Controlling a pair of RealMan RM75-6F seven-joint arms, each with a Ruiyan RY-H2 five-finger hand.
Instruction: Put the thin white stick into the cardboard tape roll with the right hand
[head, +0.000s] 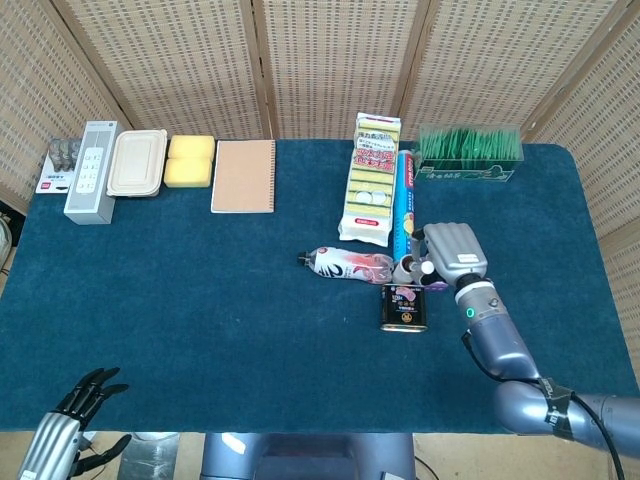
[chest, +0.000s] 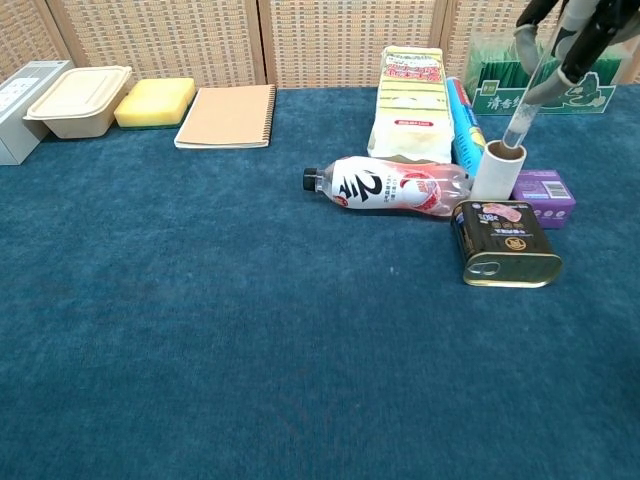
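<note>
The cardboard tape roll (chest: 498, 171) stands upright between the bottle and the purple box; in the head view the roll (head: 406, 269) is partly covered by my right hand. My right hand (head: 450, 250) hovers over it and grips the thin white stick (chest: 530, 105), which slants down with its lower tip at the roll's open top. In the chest view only the fingers (chest: 582, 28) of that hand show at the top right edge. My left hand (head: 75, 420) hovers above the table's near left edge, fingers apart, holding nothing.
A lying plastic bottle (chest: 395, 186), a dark tin can (chest: 506, 243) and a purple box (chest: 545, 190) crowd the roll. Behind it lie a blue tube (chest: 463, 118), a yellow sponge pack (head: 372, 177) and a green box (head: 470, 150). A notebook (head: 243, 176) and containers line the back left.
</note>
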